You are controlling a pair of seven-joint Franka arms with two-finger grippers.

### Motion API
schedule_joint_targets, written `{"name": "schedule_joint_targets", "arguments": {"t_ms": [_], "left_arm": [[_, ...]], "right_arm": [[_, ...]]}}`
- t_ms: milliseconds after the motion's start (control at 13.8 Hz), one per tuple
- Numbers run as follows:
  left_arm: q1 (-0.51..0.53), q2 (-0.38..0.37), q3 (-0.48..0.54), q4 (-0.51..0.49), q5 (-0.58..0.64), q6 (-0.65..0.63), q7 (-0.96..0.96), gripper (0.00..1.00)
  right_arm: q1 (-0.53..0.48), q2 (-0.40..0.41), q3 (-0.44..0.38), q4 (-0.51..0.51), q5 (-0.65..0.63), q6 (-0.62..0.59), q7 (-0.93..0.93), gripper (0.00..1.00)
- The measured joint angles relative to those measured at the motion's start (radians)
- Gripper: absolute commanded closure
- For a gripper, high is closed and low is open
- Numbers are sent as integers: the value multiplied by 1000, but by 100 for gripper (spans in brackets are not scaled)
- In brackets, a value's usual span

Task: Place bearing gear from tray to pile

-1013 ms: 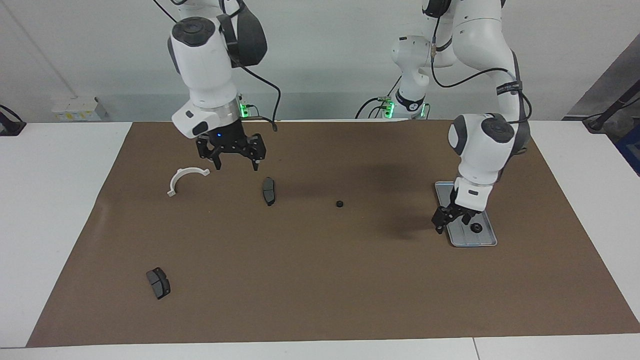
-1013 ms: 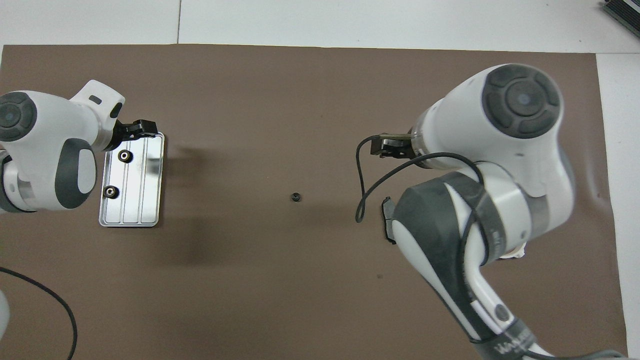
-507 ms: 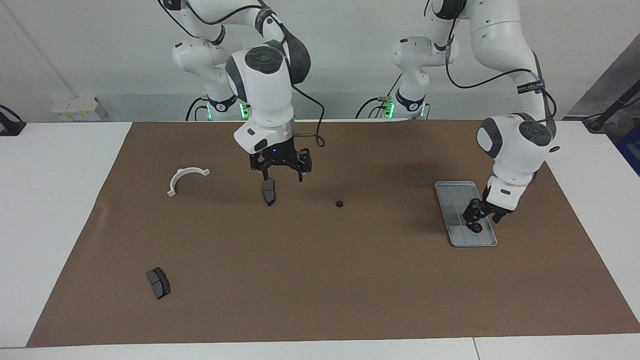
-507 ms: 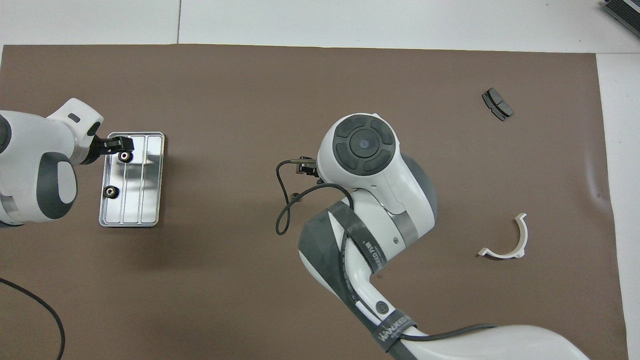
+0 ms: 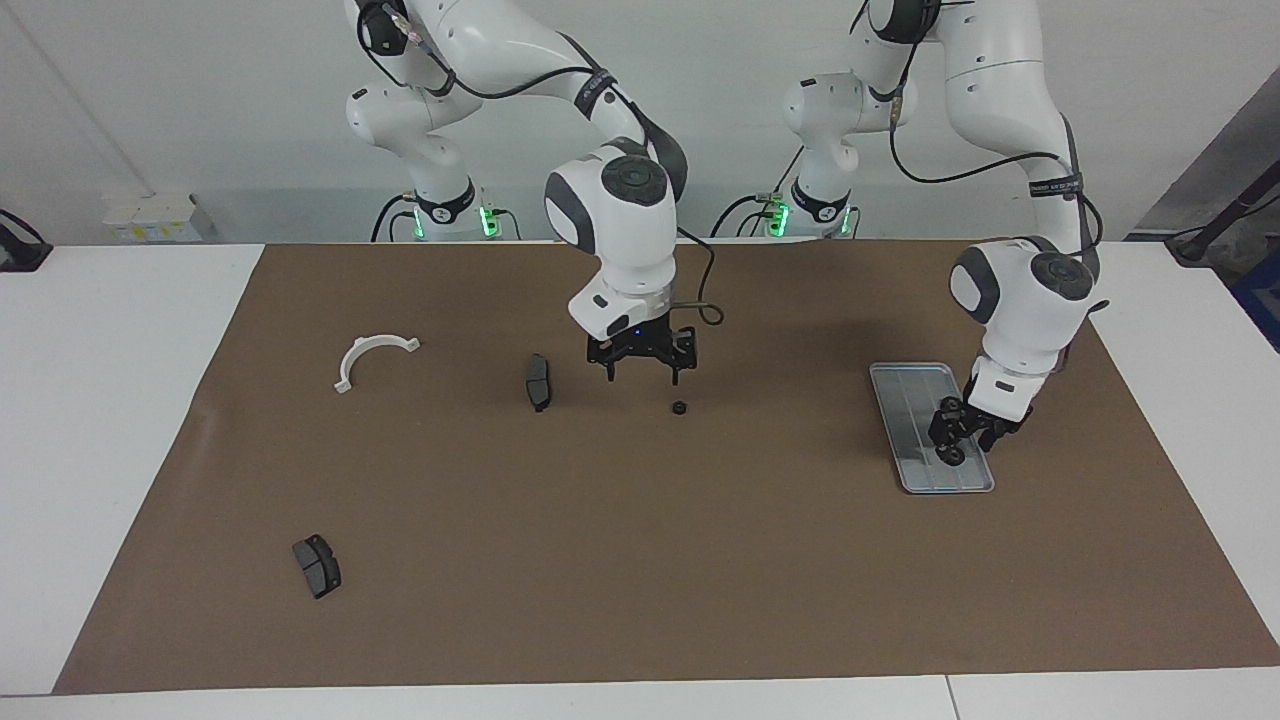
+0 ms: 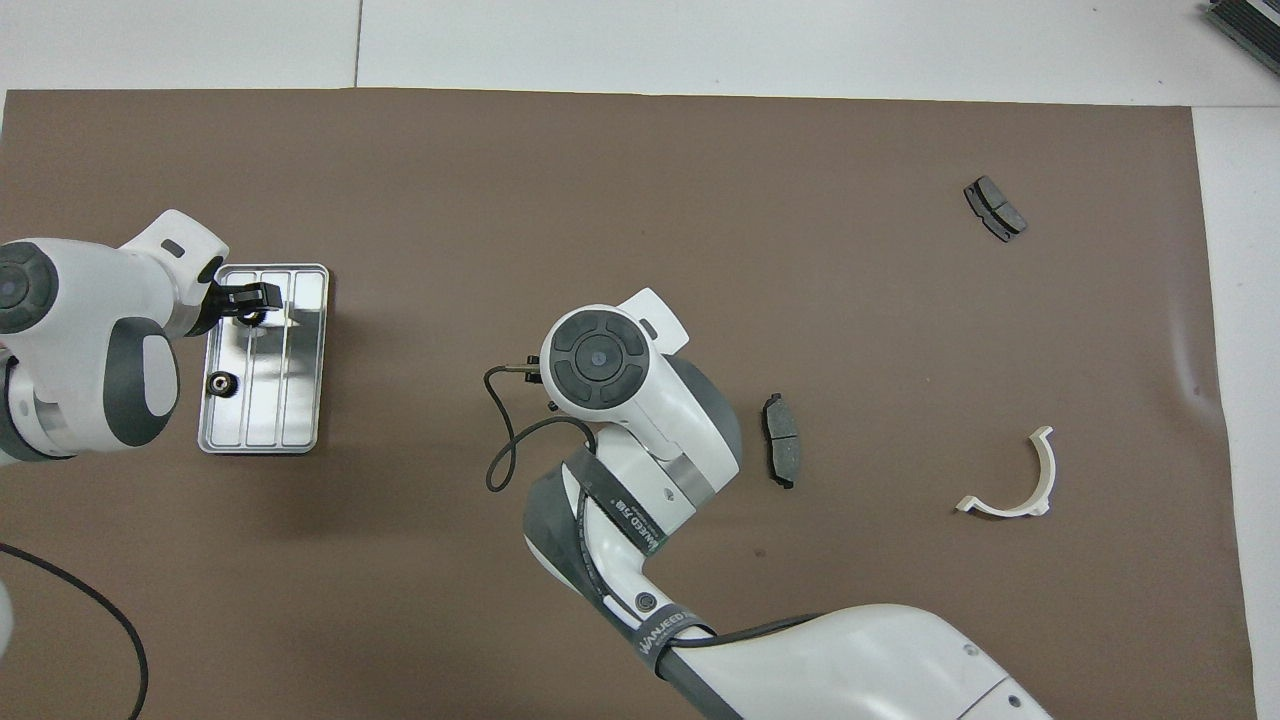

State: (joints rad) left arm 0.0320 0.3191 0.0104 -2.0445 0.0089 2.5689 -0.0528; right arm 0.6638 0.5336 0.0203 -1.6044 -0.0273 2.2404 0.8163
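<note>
Left gripper (image 5: 962, 432) down in tray (image 5: 905, 400), at bearing gear (image 5: 953, 456) by tray's edge farthest from robots; cannot tell whether fingers grip it. Second gear (image 6: 220, 382) in tray, nearer robots. Tray at left arm's end of mat (image 5: 640, 600). Right gripper (image 5: 643, 371), fingers apart, over mat centre, just above loose gear (image 5: 678, 408) (not touching). Brake pad (image 5: 538, 381) beside it; white bracket (image 5: 370, 357) and second pad (image 5: 316, 565) toward right arm's end.

Facing view: flat silver-grey ridged metal tray (image 5: 905, 400) at right of frame on brown paper-covered tabletop (image 5: 640, 560). Left gripper (image 5: 962, 436) down over small black bearing gear (image 5: 953, 457) at tray's lower end; grip unclear. Right gripper (image 5: 641, 368) at frame centre, fingers spread, hanging just above another small black gear (image 5: 678, 408). Dark grey curved brake pad (image 5: 538, 381) beside it; white half-ring bracket (image 5: 372, 358) at left; second brake pad (image 5: 316, 565) lower left.
</note>
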Motion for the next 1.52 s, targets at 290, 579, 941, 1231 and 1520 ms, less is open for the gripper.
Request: {"name": "schedule_joint_targets", "arguments": {"t_ms": [290,579,941,1231,1520], "left_arm": [[0,-4,-1,-40,0,49,0,59],[0,-10,0,-42,0,49,0,81],[-5,-7,-6,-30,0,44,0,86],[-47,-5,-13,49,-2,-29,-63,86],[-143,3,-17,70,-2,-36,-225,86]], "right_arm": [[0,33,-3,-6,0,69,0,0],[0,38,-3,-68,0,145,0,0],[0,38,-3,-80,0,156,0,0],[0,38,-3,-80,0,159,0,0],[-3,37,-4,-79,1,176,0,47]]}}
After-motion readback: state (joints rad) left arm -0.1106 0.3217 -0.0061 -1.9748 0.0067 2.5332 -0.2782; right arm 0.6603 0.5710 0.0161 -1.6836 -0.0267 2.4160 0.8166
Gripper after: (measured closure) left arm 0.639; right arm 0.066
